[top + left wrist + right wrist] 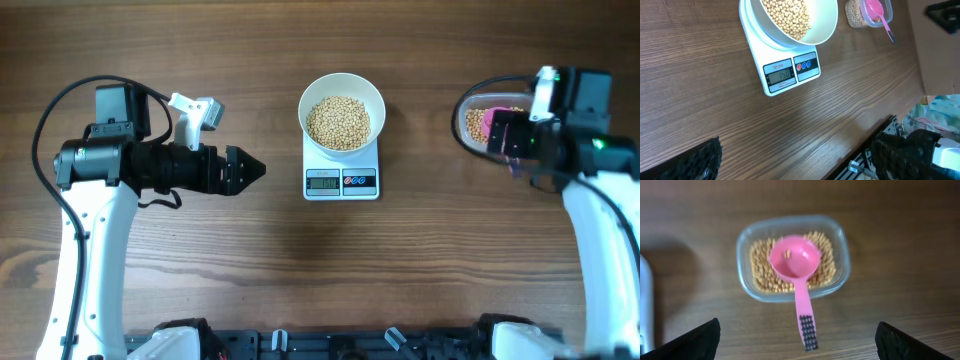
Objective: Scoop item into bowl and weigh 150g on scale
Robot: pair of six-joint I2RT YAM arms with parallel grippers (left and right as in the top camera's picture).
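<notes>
**Sitting on the scale (341, 181): bowl (375, 100) of beans (338, 122)**

They occupy the overhead frame's upper centre. Upper right, a pink scoop (795, 260) lies in the clear tub (842, 255) beneath the right gripper (508, 138), jaws wide and empty. At centre-left, the left gripper (250, 169) is spread wide, holding nothing.

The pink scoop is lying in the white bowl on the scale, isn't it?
Not quite. The pink scoop lies in the clear tub of beans, handle sticking out over its rim, not in the white bowl. The right wrist view shows it. The bowl does sit on the scale.
</notes>
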